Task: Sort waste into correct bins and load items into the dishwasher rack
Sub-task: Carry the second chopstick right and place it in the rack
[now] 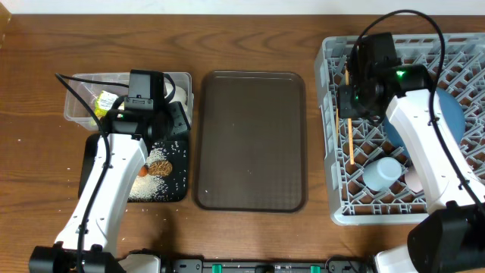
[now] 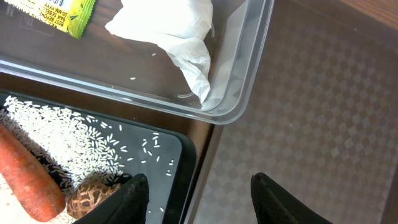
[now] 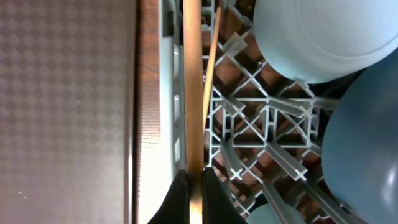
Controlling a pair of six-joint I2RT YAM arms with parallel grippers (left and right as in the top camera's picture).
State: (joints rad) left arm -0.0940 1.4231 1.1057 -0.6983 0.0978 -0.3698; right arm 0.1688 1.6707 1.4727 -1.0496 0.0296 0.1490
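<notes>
Over rack (image 3: pixel 169 74) left wall, right gripper (image 3: pixel 196 190) is clamped on one chopstick (image 3: pixel 193 87); left gripper (image 2: pixel 198 196) hangs half-open, empty, above black tray (image 2: pixel 177 155) corner; rice (image 2: pixel 68 137), carrot (image 2: pixel 25 180) inside.

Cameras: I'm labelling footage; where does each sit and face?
Overhead: above the table, facing down; shows left arm, right arm, brown tray, dishwasher rack.
Left wrist: on its arm, facing down past the open left gripper at clear tub, napkin.
Right wrist: on its arm, facing down past the right gripper, shut on a chopstick, at the rack.
Shared: all show the brown tray.
</notes>
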